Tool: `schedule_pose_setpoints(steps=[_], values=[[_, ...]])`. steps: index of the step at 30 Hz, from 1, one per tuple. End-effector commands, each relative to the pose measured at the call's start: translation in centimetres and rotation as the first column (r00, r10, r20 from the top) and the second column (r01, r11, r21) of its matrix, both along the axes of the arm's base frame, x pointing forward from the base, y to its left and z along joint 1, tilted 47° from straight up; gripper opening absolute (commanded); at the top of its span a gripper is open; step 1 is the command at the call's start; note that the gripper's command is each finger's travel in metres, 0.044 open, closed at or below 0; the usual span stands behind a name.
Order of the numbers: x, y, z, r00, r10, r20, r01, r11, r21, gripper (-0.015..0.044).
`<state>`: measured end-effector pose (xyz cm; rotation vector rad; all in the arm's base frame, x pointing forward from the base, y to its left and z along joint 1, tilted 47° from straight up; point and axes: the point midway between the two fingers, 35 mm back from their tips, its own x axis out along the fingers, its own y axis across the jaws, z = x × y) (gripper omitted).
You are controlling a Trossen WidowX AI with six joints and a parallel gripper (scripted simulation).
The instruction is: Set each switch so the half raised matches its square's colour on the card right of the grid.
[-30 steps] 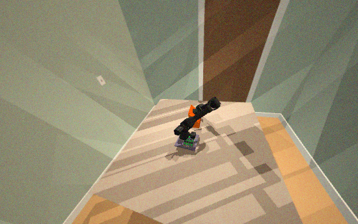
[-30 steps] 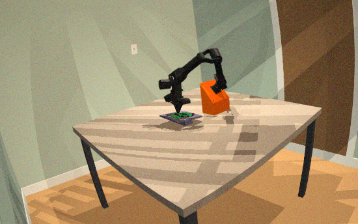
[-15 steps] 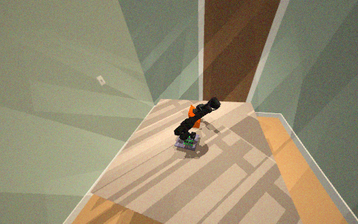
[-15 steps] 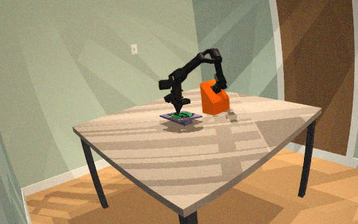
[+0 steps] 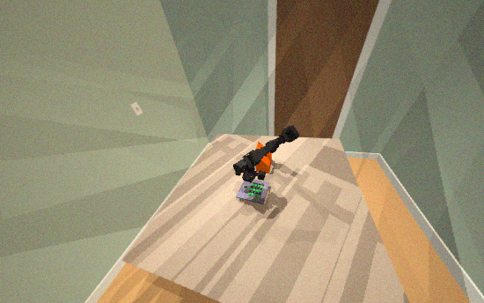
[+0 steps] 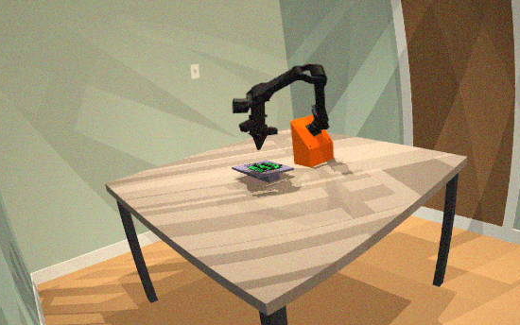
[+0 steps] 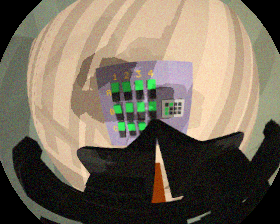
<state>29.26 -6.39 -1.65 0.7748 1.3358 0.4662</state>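
Observation:
The purple switch panel stands on the table in front of the arm. In the wrist view its switches form rows A, B and C under columns 1 to 4, each with a green far half and a dark near half. The fingertips hide C4 and part of C3. Which halves are raised is hard to tell. The small card lies to the right of the grid, with some green squares at its left among dark ones; its exact pattern is too blurred to read. My gripper is shut and empty, above the panel and not touching it.
The orange arm base stands on the wooden table behind the panel. The arm arches over from it. Shadow bands cross the table and part of the panel.

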Motion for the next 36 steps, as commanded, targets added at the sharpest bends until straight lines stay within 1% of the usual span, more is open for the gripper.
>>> schedule_pose_setpoints(steps=[1, 6, 10, 15, 36], values=[[-1.3, 1.6, 1.4, 1.0, 0.008, -0.01, -0.008, 1.0, 0.004, 0.0], [-4.4, 5.1, 4.0, 1.0, 0.008, -0.012, -0.008, 1.0, 0.007, 0.0], [-4.9, 5.6, 4.3, 1.0, 0.008, -0.012, -0.008, 1.0, 0.007, 0.0], [-4.3, 8.0, 2.0, 1.0, -0.01, 0.004, 0.01, 1.0, 0.005, 0.0], [-3.9, 9.8, 0.3, 1.0, -0.011, 0.006, 0.011, 1.0, 0.007, 0.0]])
